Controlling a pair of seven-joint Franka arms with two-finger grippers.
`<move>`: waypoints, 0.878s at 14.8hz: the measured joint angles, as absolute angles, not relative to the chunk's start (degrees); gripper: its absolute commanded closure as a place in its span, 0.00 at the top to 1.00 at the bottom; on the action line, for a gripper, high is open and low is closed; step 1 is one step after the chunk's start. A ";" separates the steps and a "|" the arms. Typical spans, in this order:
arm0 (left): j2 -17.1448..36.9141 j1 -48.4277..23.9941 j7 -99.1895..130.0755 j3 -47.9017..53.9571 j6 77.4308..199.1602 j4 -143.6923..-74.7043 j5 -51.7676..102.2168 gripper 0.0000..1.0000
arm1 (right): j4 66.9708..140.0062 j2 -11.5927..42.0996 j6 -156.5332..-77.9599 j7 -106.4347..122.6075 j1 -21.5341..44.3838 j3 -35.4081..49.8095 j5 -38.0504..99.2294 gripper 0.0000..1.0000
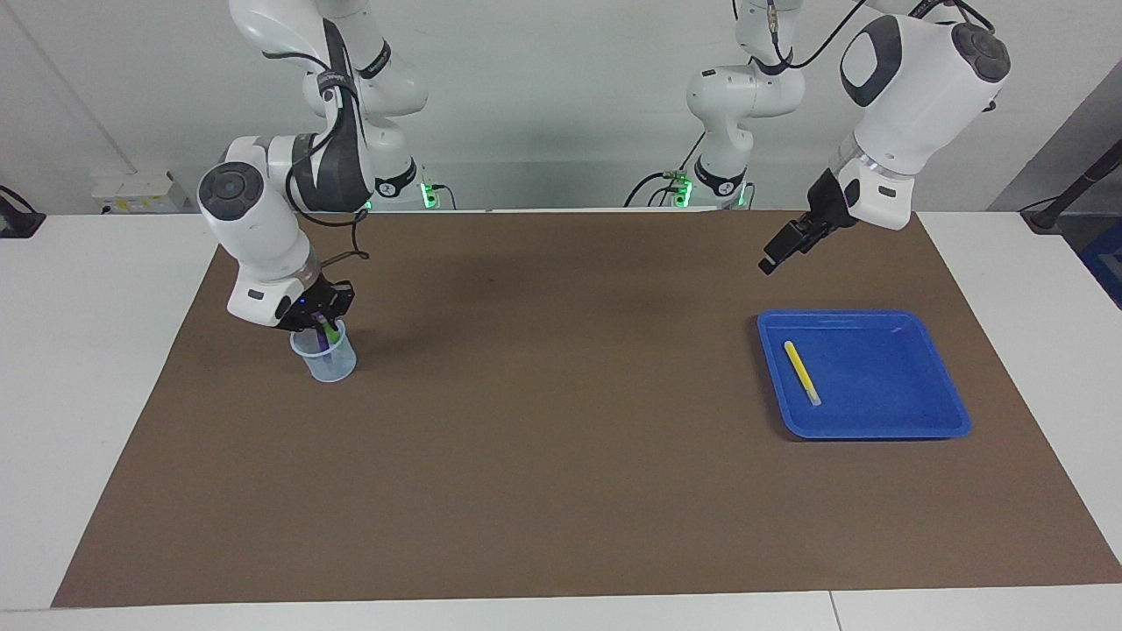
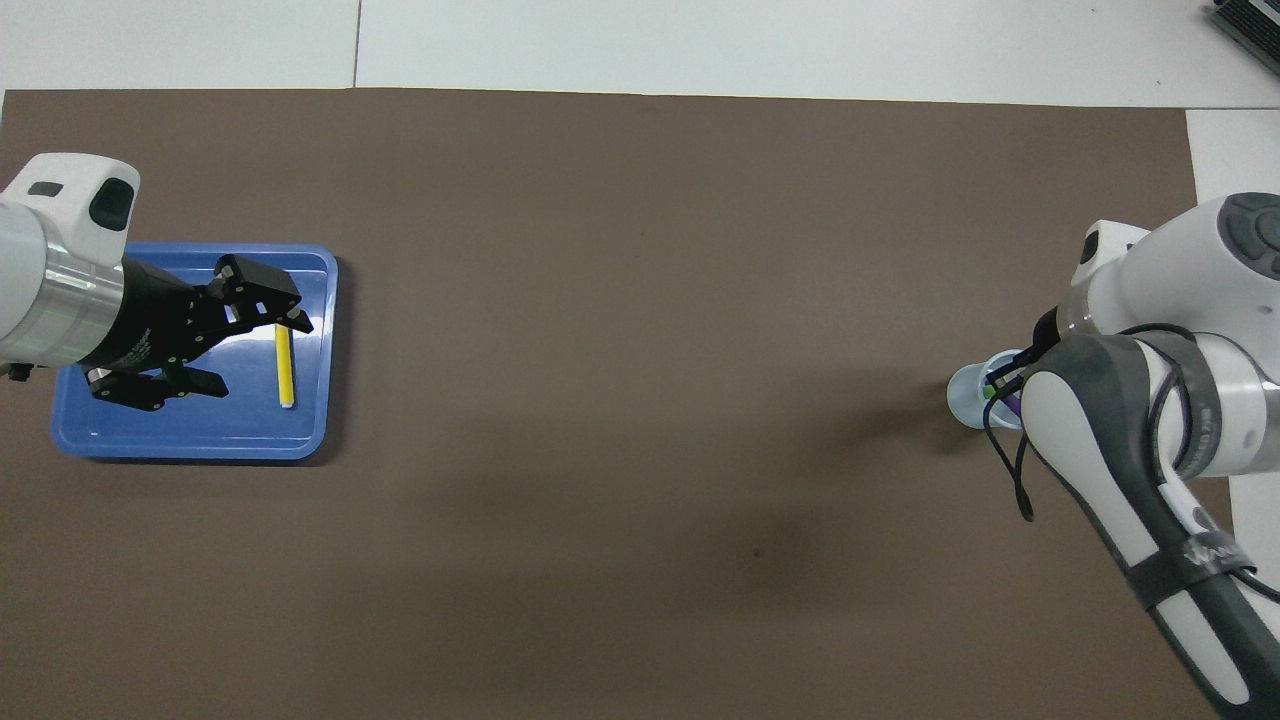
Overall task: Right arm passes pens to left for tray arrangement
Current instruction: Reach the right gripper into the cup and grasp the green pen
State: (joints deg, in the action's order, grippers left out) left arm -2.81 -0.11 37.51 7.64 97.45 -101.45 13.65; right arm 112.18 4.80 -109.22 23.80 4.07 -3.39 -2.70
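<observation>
Pens [image 1: 326,337] still in the cup: right arm taking the next one.
Green and purple pens stand in the translucent cup [image 1: 324,358] at the right arm's end of the tabletop [image 1: 561,491]; the right gripper [image 1: 321,321], jaws pressed together, sits at the cup's mouth, seemingly pinching the green pen, though the grip itself is hard to make out. One yellow pen [image 1: 802,372] lies in the blue tray [image 1: 929,421]. Left gripper [image 1: 783,247] hangs above the tabletop near the tray, jaws spread, waiting. I'd lift straight up, so the cup doesn't tip and the purple pen stays put.
</observation>
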 measured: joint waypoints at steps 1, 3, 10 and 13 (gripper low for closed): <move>-2.83 -0.12 38.92 7.69 97.09 -101.08 13.66 1.00 | 111.32 4.54 -107.83 23.81 4.09 -3.35 -2.70 0.00; -2.87 -0.17 41.70 8.00 96.56 -100.19 13.67 1.00 | 109.90 4.04 -105.34 24.05 4.10 -3.31 -2.70 0.00; -3.65 -0.14 44.48 7.45 94.62 -99.23 13.68 1.00 | 104.53 -0.70 -94.45 26.22 4.10 -3.31 -1.01 0.00; -4.12 -0.13 44.55 7.44 94.40 -99.23 13.68 1.00 | 101.91 -2.04 -90.77 26.36 4.10 -3.30 2.92 0.00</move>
State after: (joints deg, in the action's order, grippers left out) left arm -4.12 -0.13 44.55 7.44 94.40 -99.23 13.68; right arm 101.91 -2.04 -90.77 26.36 4.10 -3.30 2.92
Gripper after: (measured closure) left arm 0.000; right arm 0.824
